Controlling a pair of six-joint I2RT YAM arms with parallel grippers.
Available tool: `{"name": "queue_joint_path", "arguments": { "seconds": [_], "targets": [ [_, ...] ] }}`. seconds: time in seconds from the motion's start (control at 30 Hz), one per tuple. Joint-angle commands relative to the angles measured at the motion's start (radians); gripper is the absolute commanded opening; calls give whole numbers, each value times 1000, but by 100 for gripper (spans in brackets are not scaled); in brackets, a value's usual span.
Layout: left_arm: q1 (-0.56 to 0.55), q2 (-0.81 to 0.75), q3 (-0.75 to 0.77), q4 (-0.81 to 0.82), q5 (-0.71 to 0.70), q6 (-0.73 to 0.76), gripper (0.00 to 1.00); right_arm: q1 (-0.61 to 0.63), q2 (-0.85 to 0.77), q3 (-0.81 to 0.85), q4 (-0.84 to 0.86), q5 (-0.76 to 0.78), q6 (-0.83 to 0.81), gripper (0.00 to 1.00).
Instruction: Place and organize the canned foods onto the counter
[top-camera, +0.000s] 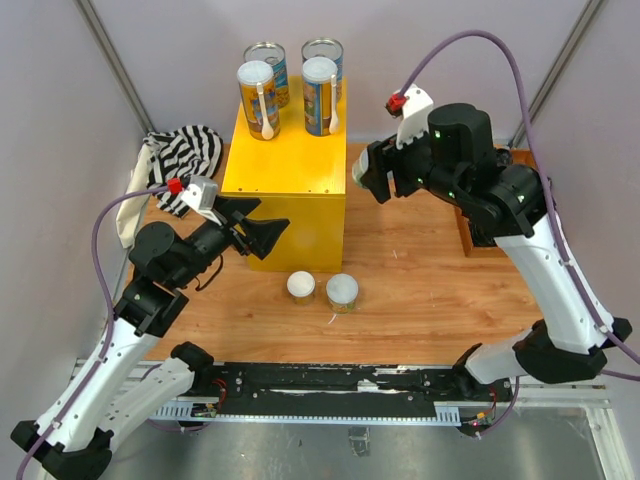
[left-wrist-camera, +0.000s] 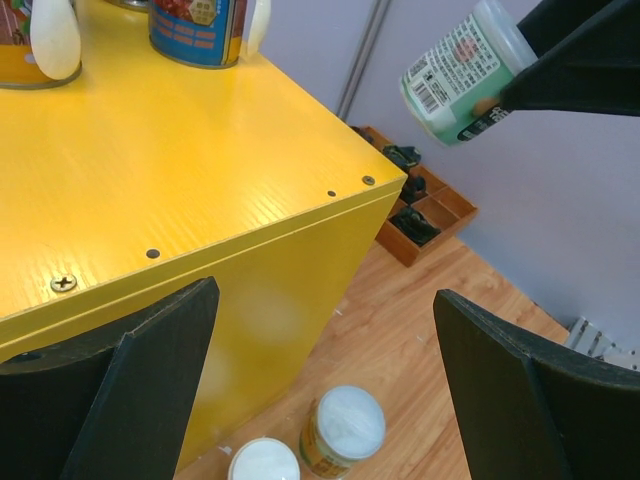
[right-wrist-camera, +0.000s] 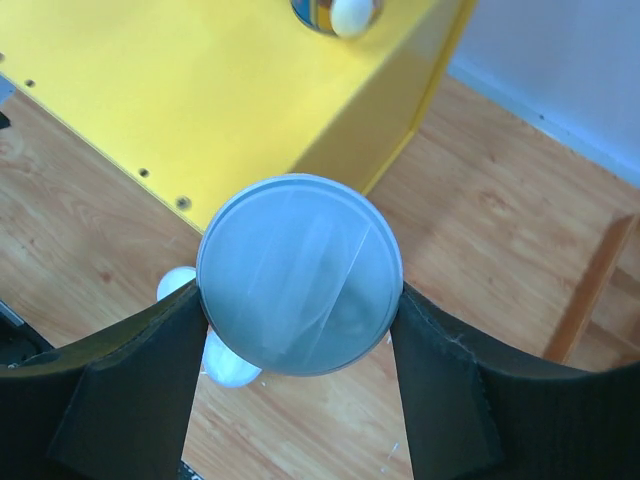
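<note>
Four tall cans on the yellow counter, upper centre, two short cans below on the table, one can clamped in my right gripper, left gripper spread wide, empty

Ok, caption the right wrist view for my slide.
Right gripper holds a lidded can near the yellow box corner.

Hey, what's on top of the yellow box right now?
Four tall cans stand at the far end of the yellow box, two behind two. The front pair hides most of the rear pair's labels.
</note>
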Motion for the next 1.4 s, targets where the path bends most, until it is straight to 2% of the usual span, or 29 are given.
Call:
{"name": "queue_joint_path", "arguments": {
  "seconds": [0.0, 0.27, 0.57, 1.1, 1.37],
  "targets": [
    [-6, -15, 46, 0, -11, 12, 93, 76, 82, 180, -26, 33, -45, 16],
    [-6, -19, 62, -9, -23, 40, 93, 174, 239, 385, -57, 42, -53, 16],
    [-6, -2, 98, -16, -40, 93, 93, 234, 354, 508, -57, 44, -50, 16],
    [-6, 33, 115, -1, -13, 193, 93, 240, 444, 578, -64, 18, -31, 20],
    [-6, 54, 107, 56, 12, 235, 94, 242, 458, 594, -63, 8, -24, 22]
  ]
}}
